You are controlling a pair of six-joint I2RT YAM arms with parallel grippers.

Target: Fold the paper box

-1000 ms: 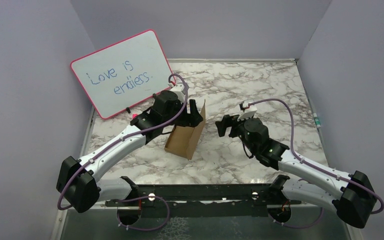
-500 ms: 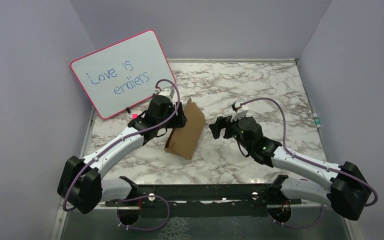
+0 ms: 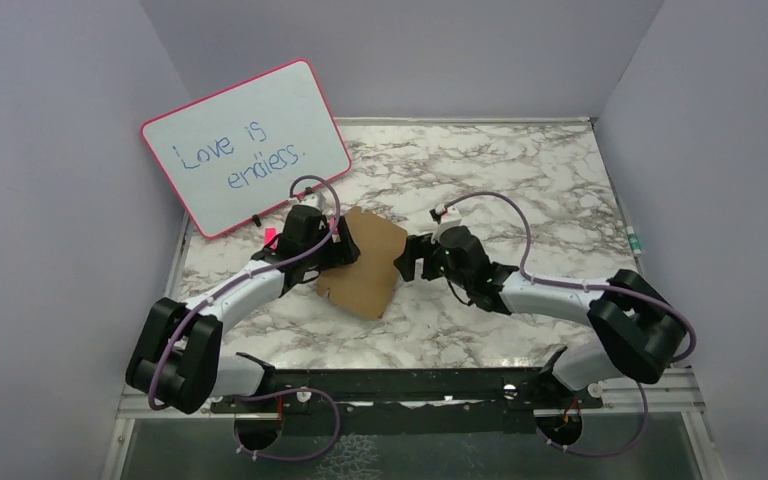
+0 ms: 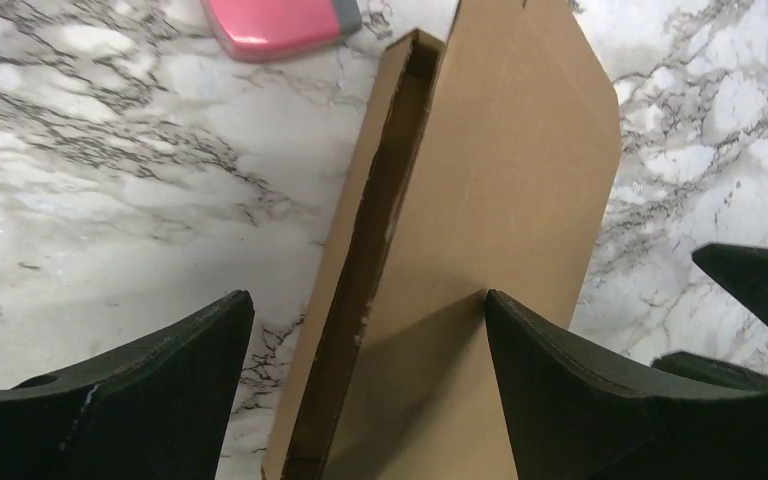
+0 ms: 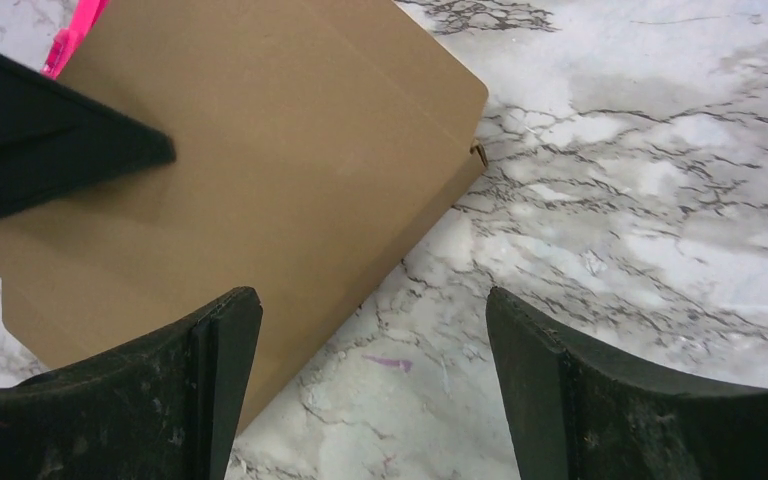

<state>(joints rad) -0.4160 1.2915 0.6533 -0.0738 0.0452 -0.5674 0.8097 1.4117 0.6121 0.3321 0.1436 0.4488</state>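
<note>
The marble table (image 3: pixel 520 170) fills the floor of the top view. A whiteboard (image 3: pixel 245 145) with a pink frame leans at the table's 10 o'clock corner. It has blue writing on it.

The left arm (image 3: pixel 235 290) comes in from 7 o'clock. The right arm (image 3: pixel 550 295) comes in from 4 o'clock. They meet near the middle of the table.

The brown paper box (image 3: pixel 365 265) lies there, low on the table. Its big flap lies over the top, with a thin dark gap along one side.

The left gripper (image 4: pixel 365 295) is at the box's 9 o'clock side. Its fingers are spread wide, and one tip rests on the flap. It grips nothing.

The right gripper (image 5: pixel 372 292) is at the box's 3 o'clock side. Its fingers are spread wide too, and they hold nothing.

A small pink thing (image 3: pixel 270 237) lies at the box's 10 o'clock.
</note>
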